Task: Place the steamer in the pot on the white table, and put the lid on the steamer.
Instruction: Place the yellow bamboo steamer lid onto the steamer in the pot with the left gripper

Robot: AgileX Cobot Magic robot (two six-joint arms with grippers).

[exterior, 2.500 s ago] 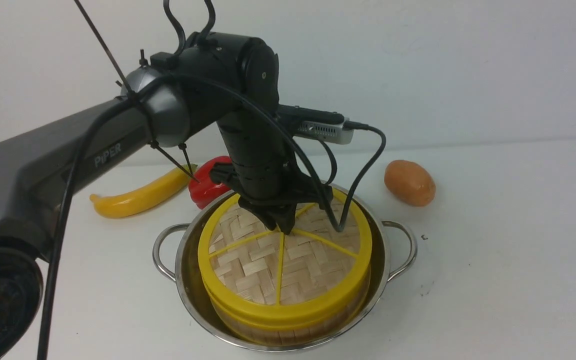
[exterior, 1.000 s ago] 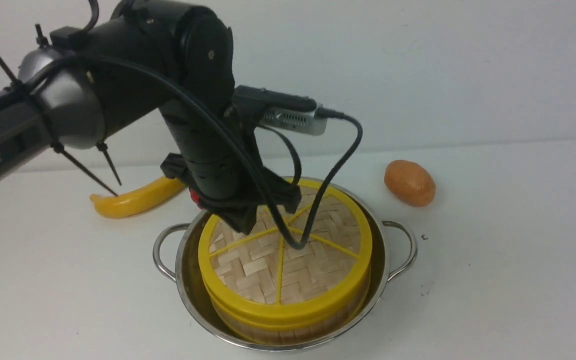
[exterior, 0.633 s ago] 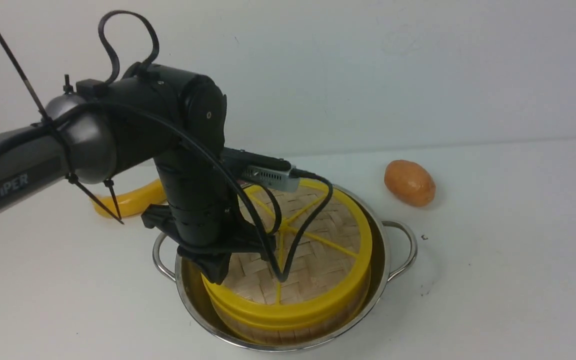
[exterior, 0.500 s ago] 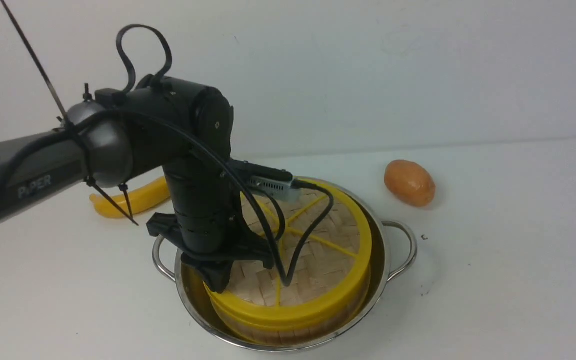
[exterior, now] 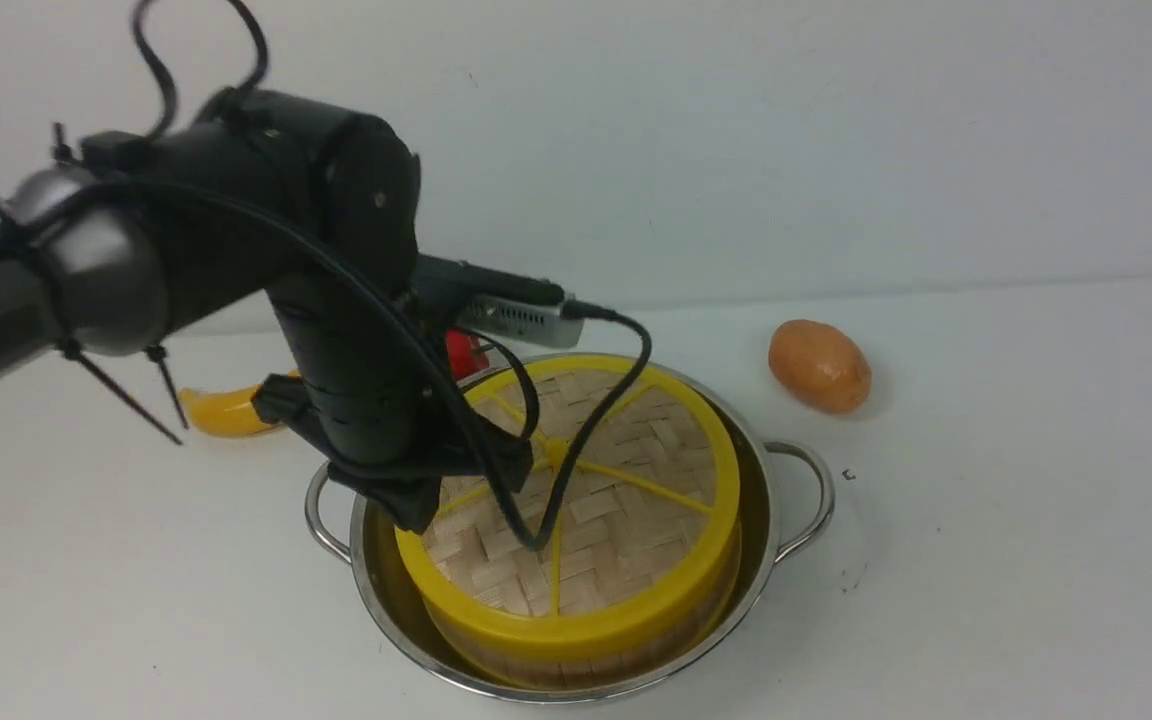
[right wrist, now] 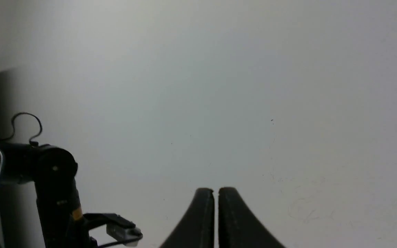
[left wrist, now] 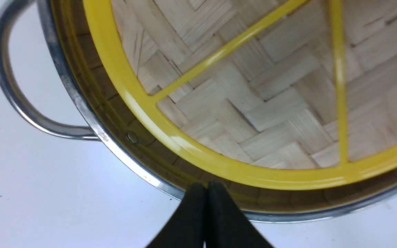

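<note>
The steel pot [exterior: 762, 500] stands on the white table [exterior: 986, 560]. Inside it sits the steamer [exterior: 576, 662], whose bamboo wall shows under a yellow rim. The woven lid [exterior: 636, 500] lies flat on top of the steamer, its central knob uncovered. My left gripper [exterior: 414, 518] hangs shut and empty over the lid's left edge. In the left wrist view its fingertips [left wrist: 207, 188] are pressed together just above the pot rim [left wrist: 81, 106], beside the lid [left wrist: 253, 100]. My right gripper [right wrist: 215, 190] is shut and empty, facing a blank wall.
An orange potato [exterior: 820, 365] lies to the right behind the pot. A yellow banana [exterior: 226, 410] and a red pepper [exterior: 464, 352] lie behind the left arm. The pot's wire handles [exterior: 816, 490] stick out on both sides.
My left gripper has left the lid's central knob, moved to the lid's left edge, dipped there and lifted slightly. The lid stays on the steamer.
</note>
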